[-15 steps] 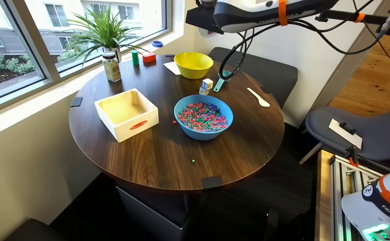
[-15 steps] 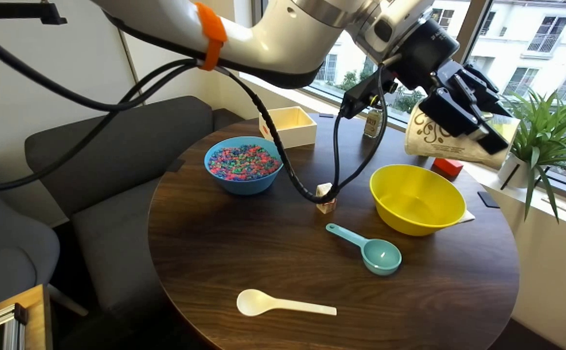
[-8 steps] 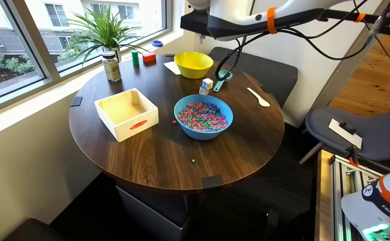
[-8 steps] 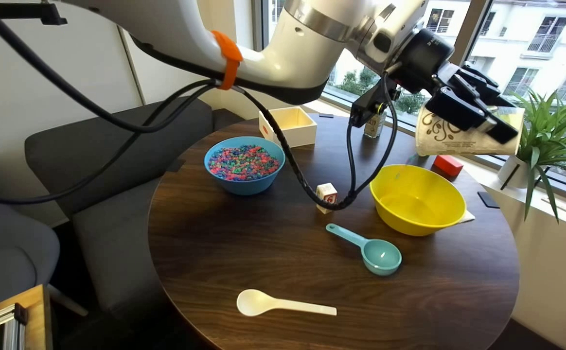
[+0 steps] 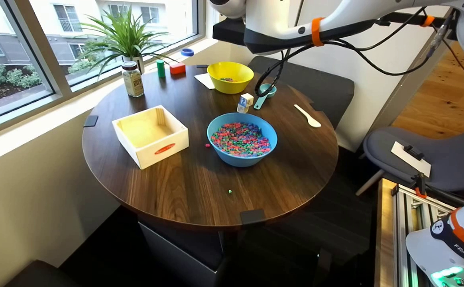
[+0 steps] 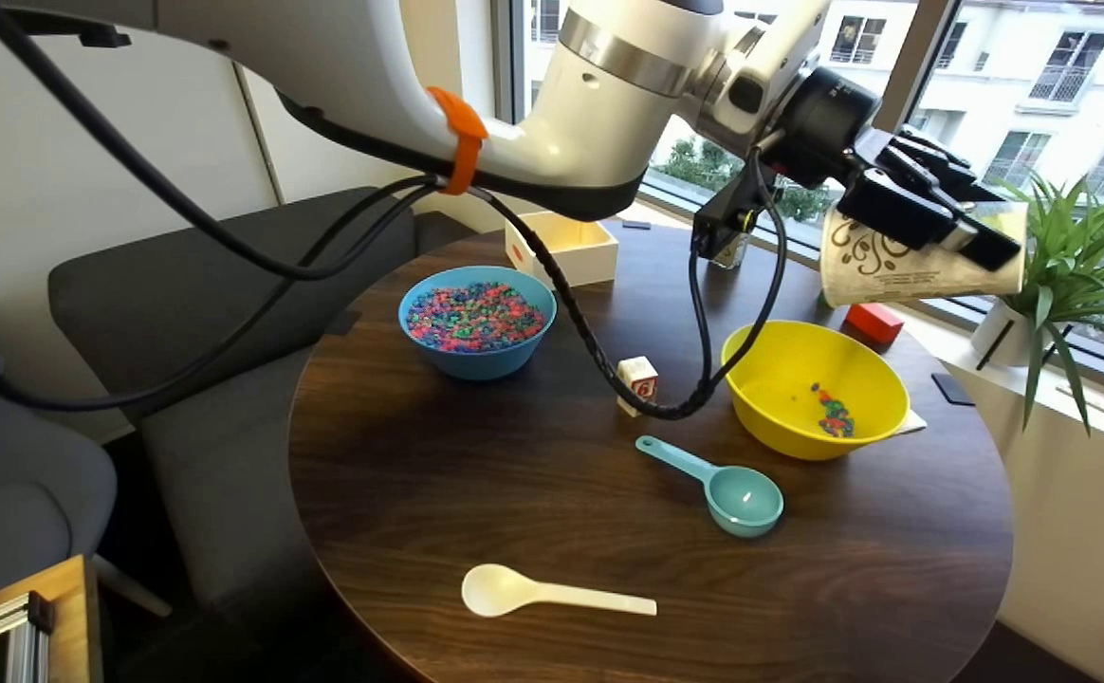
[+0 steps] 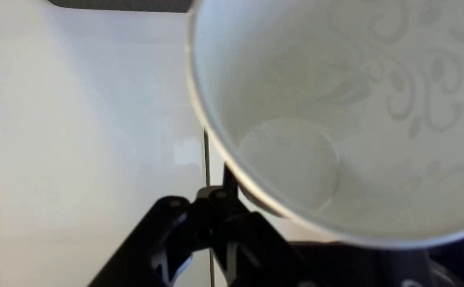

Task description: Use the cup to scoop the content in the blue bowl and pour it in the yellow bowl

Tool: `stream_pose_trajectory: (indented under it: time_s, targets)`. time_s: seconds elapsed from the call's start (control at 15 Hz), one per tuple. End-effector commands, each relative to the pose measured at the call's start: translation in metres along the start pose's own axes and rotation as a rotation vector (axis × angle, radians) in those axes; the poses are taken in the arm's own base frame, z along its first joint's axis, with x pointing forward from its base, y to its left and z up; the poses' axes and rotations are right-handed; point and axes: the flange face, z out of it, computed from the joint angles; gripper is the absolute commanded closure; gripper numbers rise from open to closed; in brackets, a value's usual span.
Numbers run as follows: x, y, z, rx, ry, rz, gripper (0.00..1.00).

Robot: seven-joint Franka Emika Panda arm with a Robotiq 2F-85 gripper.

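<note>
My gripper (image 6: 1000, 223) is shut around the white cup (image 6: 879, 261), which has a brown printed pattern. The cup lies tipped on its side above the yellow bowl (image 6: 775, 427), its mouth toward the wrist camera. In the wrist view the visible inside of the cup (image 7: 288, 167) shows no bits. A small heap of the content (image 6: 835, 417) lies in the yellow bowl (image 5: 229, 87), seen in both exterior views. The blue bowl (image 5: 238, 160) holds a large heap of multicoloured bits (image 5: 240, 139). The gripper and cup are hidden in an exterior view.
A white wooden box (image 5: 158, 153), a stacked letter block (image 6: 637, 384), a turquoise scoop (image 6: 744, 498) and a cream spoon (image 6: 552, 593) are on the round table. A jar (image 5: 133, 79), a red block (image 6: 874, 323) and a plant (image 6: 1083, 275) stand near the window. Loose bits (image 5: 230, 191) lie on the table.
Bits show falling from the cup half a second ago; now a small heap lies in the yellow bowl. The gripper and cup have shifted slightly, rightward in an exterior view.
</note>
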Motion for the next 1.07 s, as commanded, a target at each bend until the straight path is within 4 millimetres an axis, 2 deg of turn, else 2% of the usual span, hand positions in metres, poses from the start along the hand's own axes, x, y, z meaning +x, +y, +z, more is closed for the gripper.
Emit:
stream_pose_trajectory:
  time_s: [0.0, 0.6, 1.0]
  targets:
    - [-0.003, -0.005, -0.001, -0.006, 0.048, 0.008, 0.62]
    - [0.001, -0.005, -0.004, 0.033, 0.172, -0.004, 0.62]
    - [0.016, 0.006, -0.005, -0.002, 0.062, 0.021, 0.62]
